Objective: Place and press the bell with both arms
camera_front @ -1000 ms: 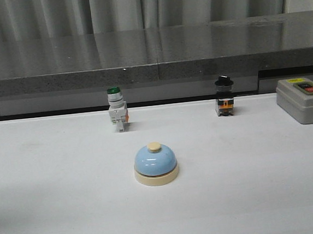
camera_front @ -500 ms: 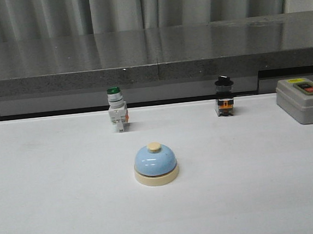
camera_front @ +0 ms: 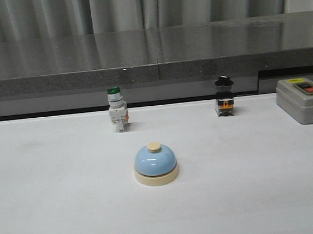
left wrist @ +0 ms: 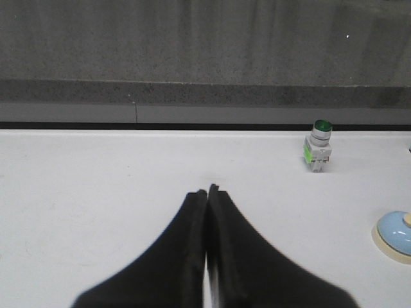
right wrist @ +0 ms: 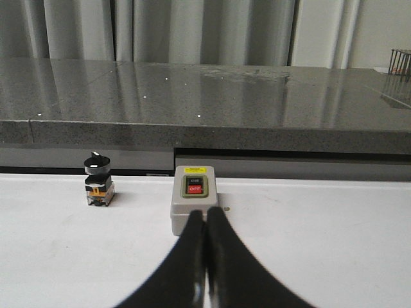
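Stretching wide and white, the table [camera_front: 55,213] lies bare around the bell [camera_front: 155,163], which sits mid-table, well apart from the green switch [camera_front: 116,109], black switch [camera_front: 224,97] and grey box [camera_front: 303,100]. Left gripper [left wrist: 207,192] and right gripper [right wrist: 205,215] are pressed together, holding nothing. Nothing on the table has shifted since earlier.

Heads up on your arms: neither one shows in front view, both only visible through own wrist cams. Your left dark two-fingered gripper [left wrist: 207,191] has black fingers [left wrist: 183,244] pressed flat together, tips meeting, nothing between them, pointing forward low over white surface. Your right dark two-fingered gripper [right wrist: 205,213] same deal, black fingers [right wrist: 228,263] closed tight against each other, empty, aimed straight ahead. Both look level, no visible tilt.
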